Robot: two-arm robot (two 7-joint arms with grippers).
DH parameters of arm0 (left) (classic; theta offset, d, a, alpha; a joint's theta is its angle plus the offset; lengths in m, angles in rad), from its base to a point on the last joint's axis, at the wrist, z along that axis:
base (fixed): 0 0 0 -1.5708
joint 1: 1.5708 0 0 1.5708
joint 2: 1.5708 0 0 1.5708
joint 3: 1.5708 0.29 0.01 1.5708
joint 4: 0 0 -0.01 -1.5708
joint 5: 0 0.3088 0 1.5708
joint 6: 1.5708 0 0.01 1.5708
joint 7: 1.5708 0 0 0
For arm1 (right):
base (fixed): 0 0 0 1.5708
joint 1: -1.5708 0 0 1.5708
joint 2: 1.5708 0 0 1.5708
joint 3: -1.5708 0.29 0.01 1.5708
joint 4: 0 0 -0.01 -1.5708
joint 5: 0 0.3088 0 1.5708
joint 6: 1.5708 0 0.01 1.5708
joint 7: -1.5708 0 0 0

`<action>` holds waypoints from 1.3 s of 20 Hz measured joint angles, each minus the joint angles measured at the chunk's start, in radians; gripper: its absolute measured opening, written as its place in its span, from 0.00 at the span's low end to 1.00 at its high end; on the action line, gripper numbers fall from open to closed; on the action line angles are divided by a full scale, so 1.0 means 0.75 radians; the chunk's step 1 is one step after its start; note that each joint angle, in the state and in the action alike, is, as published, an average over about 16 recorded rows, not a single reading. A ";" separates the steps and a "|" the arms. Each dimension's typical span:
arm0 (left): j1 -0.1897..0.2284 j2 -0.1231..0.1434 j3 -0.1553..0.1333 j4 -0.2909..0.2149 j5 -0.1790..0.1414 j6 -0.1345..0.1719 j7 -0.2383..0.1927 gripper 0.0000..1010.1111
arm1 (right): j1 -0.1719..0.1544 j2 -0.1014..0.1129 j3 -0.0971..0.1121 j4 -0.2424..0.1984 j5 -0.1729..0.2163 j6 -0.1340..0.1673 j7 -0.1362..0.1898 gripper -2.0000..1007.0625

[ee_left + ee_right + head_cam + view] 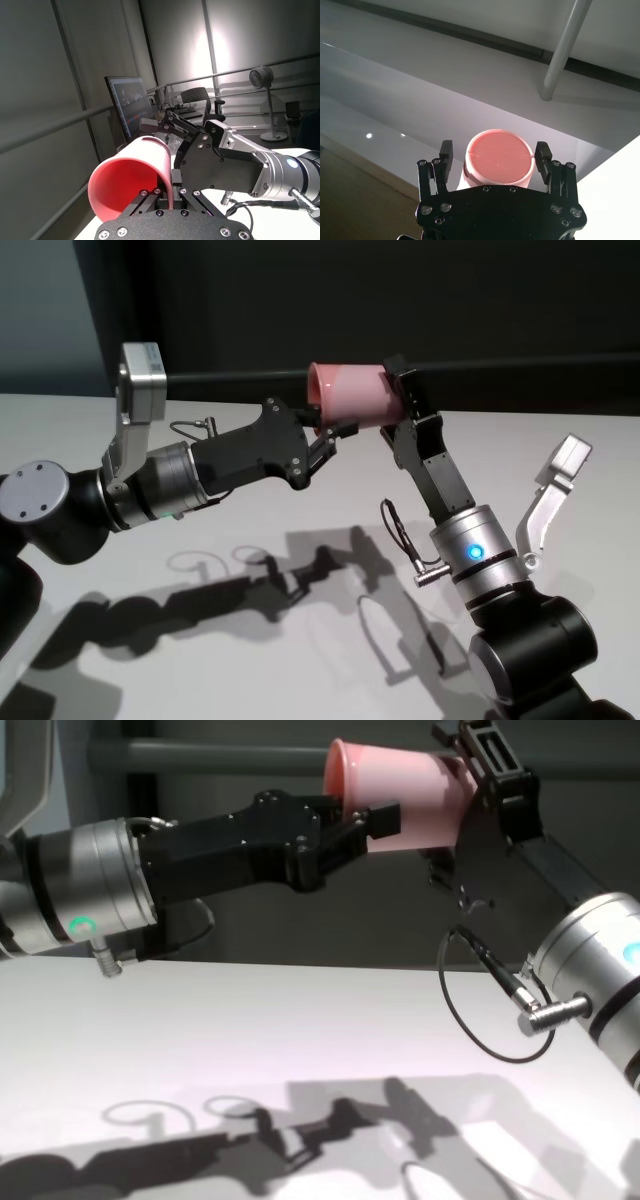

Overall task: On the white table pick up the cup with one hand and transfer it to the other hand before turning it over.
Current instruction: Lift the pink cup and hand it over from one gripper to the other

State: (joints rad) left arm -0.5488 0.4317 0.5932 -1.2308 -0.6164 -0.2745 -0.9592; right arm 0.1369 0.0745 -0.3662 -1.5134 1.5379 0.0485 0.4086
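Right gripper [405, 390] straddles the cup's [350, 393] base, jaws spread, not yet closed; cup lies horizontal, rim pinched tight by left gripper [325, 435].

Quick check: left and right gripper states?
Left gripper: shut on the cup, pinching its rim.
Right gripper: open, fingers either side of the cup's base.

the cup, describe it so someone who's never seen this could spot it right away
Look above the white table, where the two black hands meet in mid-air. The cup lies on its side between them: the left hand pinches its rim and the right hand straddles its base. It is the only pink thing there, a plain handleless tumbler.
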 joint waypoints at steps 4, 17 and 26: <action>0.000 0.000 0.000 0.000 0.000 0.000 0.000 0.05 | -0.001 0.000 0.001 -0.001 -0.001 0.000 0.000 0.92; 0.000 0.000 0.000 0.000 0.000 0.000 0.000 0.05 | -0.003 -0.001 0.004 -0.002 -0.005 0.000 -0.001 0.74; 0.000 0.000 0.000 0.000 0.000 0.000 0.000 0.05 | -0.004 -0.002 0.005 -0.003 -0.006 0.000 -0.002 0.73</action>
State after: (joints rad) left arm -0.5488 0.4317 0.5932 -1.2308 -0.6165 -0.2747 -0.9593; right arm 0.1340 0.0730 -0.3627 -1.5155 1.5332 0.0481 0.4071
